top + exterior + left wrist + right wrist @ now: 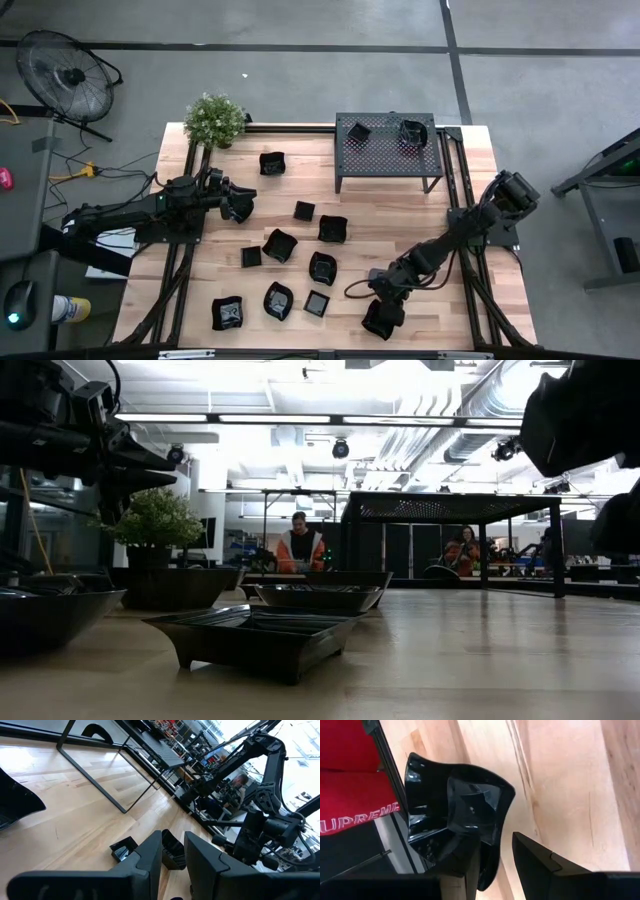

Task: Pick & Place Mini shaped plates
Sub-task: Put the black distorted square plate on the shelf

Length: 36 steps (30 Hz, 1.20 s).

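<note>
Reaching for one wavy-rimmed plate (455, 815) with the right gripper (381, 318), near the counter's (400, 225) front edge toward its right side. Fingers open astride the rim: one finger (540, 867) on the outside, the other against the dish's inner face. Glossy black, flared walls, square recessed centre, still resting on the wood.

Left gripper (240, 207) over the left-middle of the counter, carrying nothing; fingers (150, 857) parted by a narrow gap.

Count of other mini plates on the counter, high view: ten.
- one wavy-rimmed (272, 163) near the back, by the plant
- one under the left gripper
- small square (304, 211) at centre
- rounded (333, 229) just right of it
- wavy-rimmed (279, 245) with small square (251, 257) beside it
- rounded (322, 268) below those
- front row: wavy-rimmed (228, 313), rounded (278, 301), small square (317, 303)

Two more on the rack (385, 150): small one (357, 132) at left, larger one (413, 134) at right. Total with the one at the right gripper: thirteen visible.

Rack: one, black perforated metal top on thin legs, back right. Potted plant (214, 120): one, green, back left corner. Counter: light butcher-block wood strips.

Low view: shallow square dish (255, 638) closest, thick-walled, glossy. Two people seated far behind.
</note>
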### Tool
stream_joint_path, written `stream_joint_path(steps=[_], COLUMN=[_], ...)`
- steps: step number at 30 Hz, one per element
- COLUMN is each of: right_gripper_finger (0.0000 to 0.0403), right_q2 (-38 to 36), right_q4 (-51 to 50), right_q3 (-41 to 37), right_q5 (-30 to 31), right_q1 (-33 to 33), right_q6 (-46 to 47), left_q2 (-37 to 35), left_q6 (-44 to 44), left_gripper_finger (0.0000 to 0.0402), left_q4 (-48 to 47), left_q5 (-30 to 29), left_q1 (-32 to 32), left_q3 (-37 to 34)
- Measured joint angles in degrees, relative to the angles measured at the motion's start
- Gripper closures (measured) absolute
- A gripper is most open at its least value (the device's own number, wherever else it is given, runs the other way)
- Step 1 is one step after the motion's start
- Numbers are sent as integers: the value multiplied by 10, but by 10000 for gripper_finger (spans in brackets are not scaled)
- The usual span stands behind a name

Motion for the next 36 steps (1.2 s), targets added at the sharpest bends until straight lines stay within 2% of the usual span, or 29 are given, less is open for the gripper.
stream_joint_path(steps=[15, 21, 36], right_gripper_finger=[298, 326, 399], right_q2=[-1, 7, 9], right_q4=[-9, -4, 4], right_q3=[0, 0, 0], right_q5=[14, -12, -9], right_q1=[0, 0, -2], right_q6=[16, 8, 16], left_q2=[0, 0, 0], left_q6=[0, 0, 0], left_gripper_finger=[321, 321, 321], left_q4=[0, 0, 0], left_q5=[0, 0, 0], left_q1=[0, 0, 0], left_q3=[0, 0, 0])
